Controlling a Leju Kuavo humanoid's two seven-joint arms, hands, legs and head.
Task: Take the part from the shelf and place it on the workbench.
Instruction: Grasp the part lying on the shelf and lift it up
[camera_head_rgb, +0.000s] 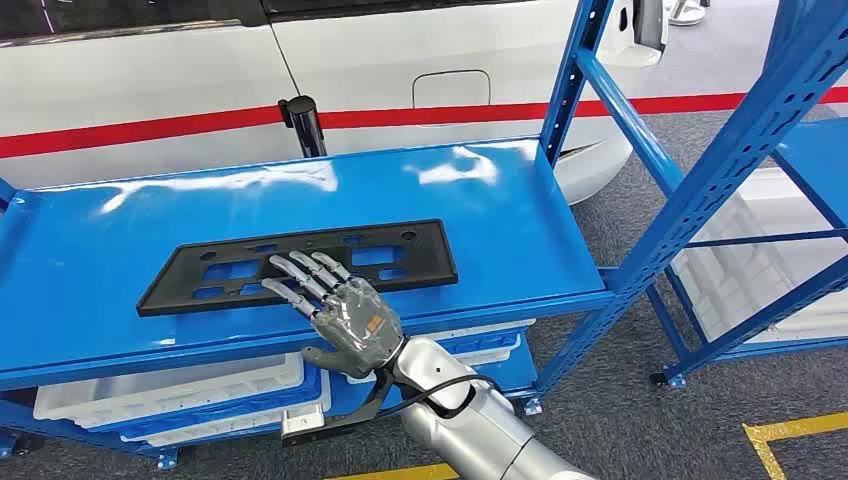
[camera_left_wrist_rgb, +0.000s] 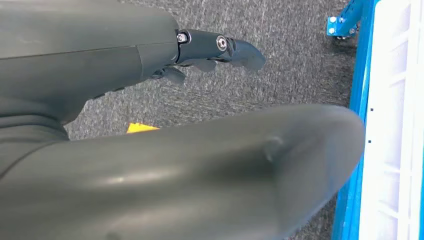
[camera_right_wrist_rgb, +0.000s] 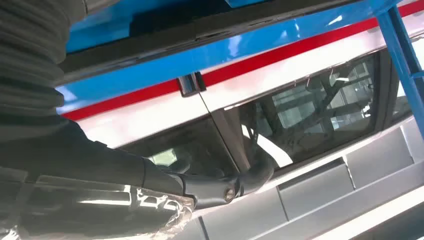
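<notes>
1. The right arm (camera_head_rgb: 470, 420), silver with a black cable looped at the wrist, rises from the lower edge of the head view toward the shelf's front edge.
2. The right hand (camera_head_rgb: 345, 315) is palm down, its fingers (camera_head_rgb: 300, 275) spread apart and stretched flat over the front edge of the part; it grips nothing.
3. The part (camera_head_rgb: 300, 264), a long flat black plate with rectangular cut-outs, lies on the blue shelf (camera_head_rgb: 100, 240) near its front edge, about midway along its length.
4. The left hand (camera_left_wrist_rgb: 210, 50) hangs over grey carpet, dark fingers loosely extended with nothing in them.
5. White bins (camera_head_rgb: 170, 390) sit on the lower shelf level.
6. A white car (camera_head_rgb: 400, 60) behind a red barrier belt stands beyond the shelf's back edge.
</notes>
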